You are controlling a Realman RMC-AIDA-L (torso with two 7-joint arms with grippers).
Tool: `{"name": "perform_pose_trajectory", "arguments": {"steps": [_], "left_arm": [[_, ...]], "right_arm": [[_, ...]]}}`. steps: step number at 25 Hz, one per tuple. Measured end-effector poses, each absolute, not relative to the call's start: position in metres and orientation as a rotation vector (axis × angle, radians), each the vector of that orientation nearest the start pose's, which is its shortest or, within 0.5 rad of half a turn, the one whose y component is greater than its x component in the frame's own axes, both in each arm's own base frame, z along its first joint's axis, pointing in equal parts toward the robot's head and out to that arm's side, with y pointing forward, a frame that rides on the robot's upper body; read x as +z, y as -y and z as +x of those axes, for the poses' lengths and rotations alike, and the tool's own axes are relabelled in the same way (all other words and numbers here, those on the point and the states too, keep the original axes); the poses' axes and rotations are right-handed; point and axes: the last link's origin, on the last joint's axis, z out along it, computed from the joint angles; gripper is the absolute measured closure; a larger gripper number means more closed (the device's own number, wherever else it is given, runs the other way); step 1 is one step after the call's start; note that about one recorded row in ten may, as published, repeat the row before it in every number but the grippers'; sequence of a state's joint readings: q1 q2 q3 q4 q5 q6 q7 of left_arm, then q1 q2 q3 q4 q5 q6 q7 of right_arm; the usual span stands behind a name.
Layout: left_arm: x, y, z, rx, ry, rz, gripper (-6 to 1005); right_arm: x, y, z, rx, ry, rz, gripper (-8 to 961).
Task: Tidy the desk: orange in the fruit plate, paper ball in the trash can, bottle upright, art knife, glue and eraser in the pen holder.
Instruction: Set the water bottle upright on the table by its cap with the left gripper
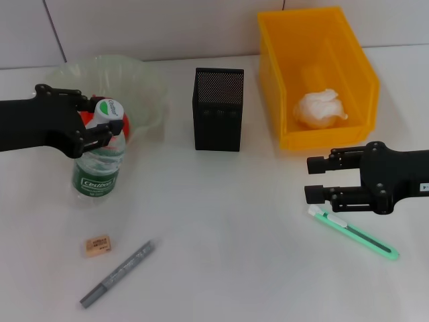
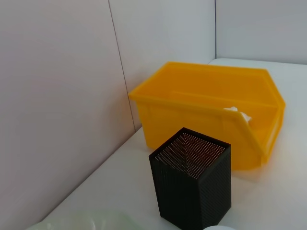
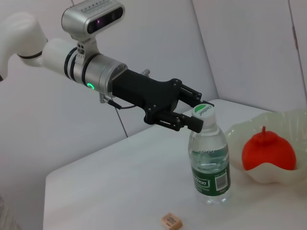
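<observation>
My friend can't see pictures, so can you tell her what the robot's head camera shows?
The left gripper is around the neck of an upright water bottle beside a fruit plate holding the orange. The right gripper, open, hovers by a green art knife; the paper ball sits in the yellow bin, and an eraser and a grey pen lie before the pen holder.

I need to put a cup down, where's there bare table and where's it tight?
Bare table lies between the pen and knife, and between bottle and holder. Crowded: bowl side, where the left gripper is at the bottle's neck, and below the bin, where the right gripper hovers.
</observation>
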State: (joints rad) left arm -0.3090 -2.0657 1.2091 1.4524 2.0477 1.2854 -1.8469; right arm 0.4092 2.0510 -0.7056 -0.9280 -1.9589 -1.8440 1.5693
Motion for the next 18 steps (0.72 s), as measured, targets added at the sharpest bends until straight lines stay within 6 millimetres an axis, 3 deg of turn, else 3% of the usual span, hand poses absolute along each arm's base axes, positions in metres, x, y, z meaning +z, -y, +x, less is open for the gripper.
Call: {"name": "perform_pose_trajectory", "arguments": {"steps": [18], "left_arm": [[0.0514,-0.3464,-0.2004,-0.227,0.351,-2.573,563]], "right_arm": [[0.0520,-0.2945,0.2578,0.749,-0.636,-2.831,351]]}}
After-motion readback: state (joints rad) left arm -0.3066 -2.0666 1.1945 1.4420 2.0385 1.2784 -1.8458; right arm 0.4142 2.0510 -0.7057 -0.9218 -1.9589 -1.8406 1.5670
